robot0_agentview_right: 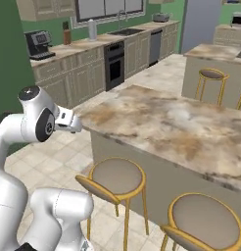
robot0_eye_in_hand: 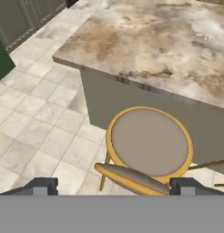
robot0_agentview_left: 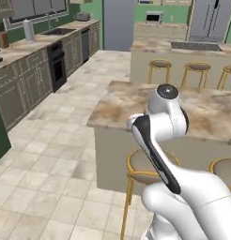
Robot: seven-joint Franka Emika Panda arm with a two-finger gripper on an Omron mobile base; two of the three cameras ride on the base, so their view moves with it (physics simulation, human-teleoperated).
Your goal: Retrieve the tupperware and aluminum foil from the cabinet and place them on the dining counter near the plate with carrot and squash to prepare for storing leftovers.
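The dining counter (robot0_agentview_left: 118, 101) (robot0_agentview_right: 166, 122) (robot0_eye_in_hand: 168, 45) is a brown marbled island, and the part of its top in view is bare. The tupperware, the aluminum foil and the plate with carrot and squash are out of view. My gripper (robot0_eye_in_hand: 114, 186) is open, its two dark fingertips (robot0_eye_in_hand: 44, 185) far apart with nothing between them. It hangs over a round stool (robot0_eye_in_hand: 150, 141) at the counter's near side and looks down at the counter's corner. The arm is folded up just short of the counter edge.
Yellow-framed stools (robot0_agentview_right: 116, 179) (robot0_agentview_right: 205, 220) stand along the counter's near side. Base cabinets with an oven (robot0_agentview_left: 56, 65) and a coffee machine (robot0_agentview_right: 38, 43) line the left wall. A second island with stools (robot0_agentview_left: 159, 65) stands behind. Open tile floor (robot0_agentview_left: 42, 164) lies to the left.
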